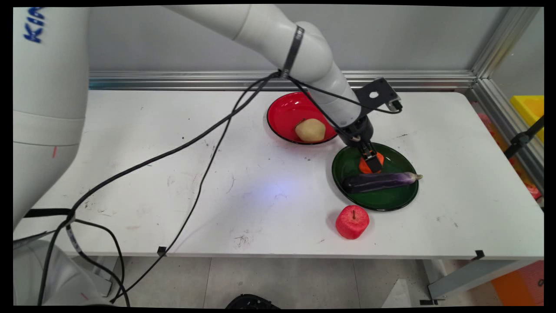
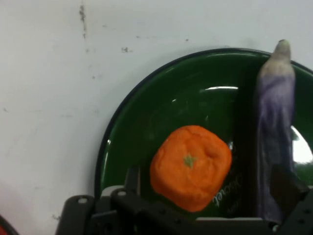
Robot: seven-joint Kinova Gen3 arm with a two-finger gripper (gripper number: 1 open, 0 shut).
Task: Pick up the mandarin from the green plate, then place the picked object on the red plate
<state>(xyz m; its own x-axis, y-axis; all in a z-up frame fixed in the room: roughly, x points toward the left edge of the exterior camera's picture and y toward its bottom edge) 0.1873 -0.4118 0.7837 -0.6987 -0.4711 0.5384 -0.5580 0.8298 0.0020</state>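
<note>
Orange foam-like tangerine [image 2: 190, 166] in the green plate [image 2: 146, 127], beside the eggplant [image 2: 275, 142]; looks light, squashy. Gripper [image 1: 370, 161] fingers straddle its sides, grip uncertain.

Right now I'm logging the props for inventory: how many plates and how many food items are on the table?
Plates: 2, round red plate and round green plate.
Food items: 4, tan potato, orange tangerine, purple eggplant, red apple.
Total: 6.
</note>
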